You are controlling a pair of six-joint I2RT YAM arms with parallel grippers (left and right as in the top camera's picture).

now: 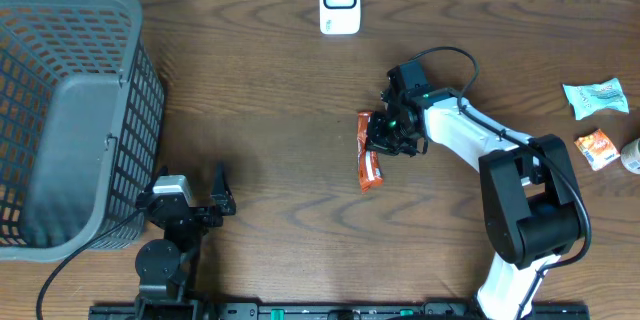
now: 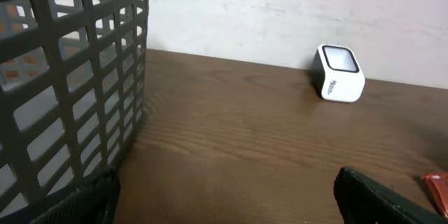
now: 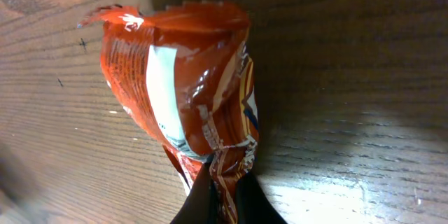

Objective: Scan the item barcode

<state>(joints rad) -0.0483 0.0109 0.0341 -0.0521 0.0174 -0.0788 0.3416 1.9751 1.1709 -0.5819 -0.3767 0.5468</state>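
Overhead view: my right gripper is down on the orange snack packet, which lies a little toward 3 o'clock from the middle of the table. On the right wrist cam the jaws are pinched together on the middle of the wrapper. You can see the foil squeezed between the fingertips, and the rest of the packet looks to be resting on the wood. So I'd call it grabbed but not lifted.

The scanner sits at 12 o'clock by the far edge, well apart from the packet, so nothing has been scanned yet.

My left gripper is parked around 7 o'clock with its jaws wide apart and nothing in them, near the basket at 9 o'clock.

My guess at what's left: lift the packet, carry it up to 12 o'clock and show the barcode to the scanner window. I can't actually spot the barcode in any view, only a white panel on the wrapper, so it may need turning first.
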